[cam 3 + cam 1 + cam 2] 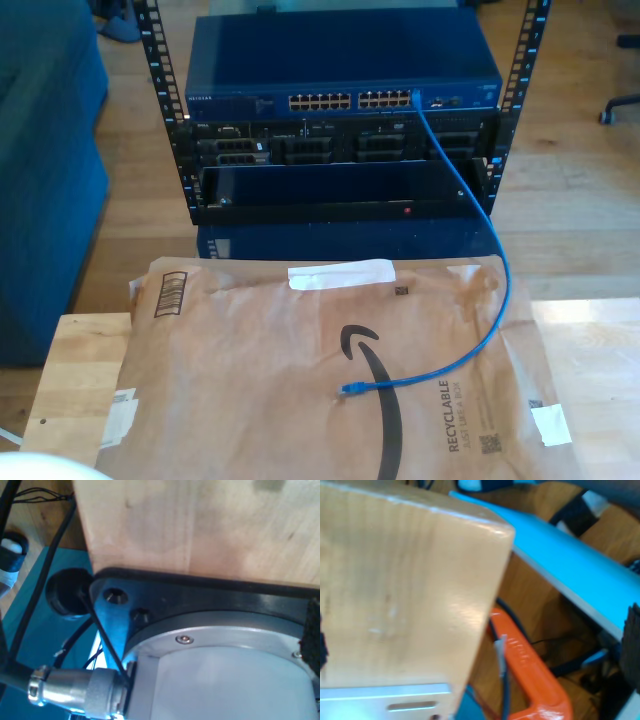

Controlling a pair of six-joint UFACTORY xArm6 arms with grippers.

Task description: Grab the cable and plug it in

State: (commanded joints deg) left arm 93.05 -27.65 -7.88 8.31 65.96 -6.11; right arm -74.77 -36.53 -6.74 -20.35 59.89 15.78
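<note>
Paper mailer [250,380]: "RECYCLABLE" printed vert., smile-arrow logo, barcode near exterior view's left. Network switch [340,65]: brand lettering too small to read.

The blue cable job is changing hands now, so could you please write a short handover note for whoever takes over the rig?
Grippers: my first and second grippers' states cannot be told from the wrist views, which look at a wooden table edge.
Cable: the blue ethernet cable has one end plugged into the network switch in the rack, toward the exterior view's right. Its free plug lies on the brown paper mailer on the table.
Done: one end seated.
Left: grab the free plug and plug it into a port.
</note>
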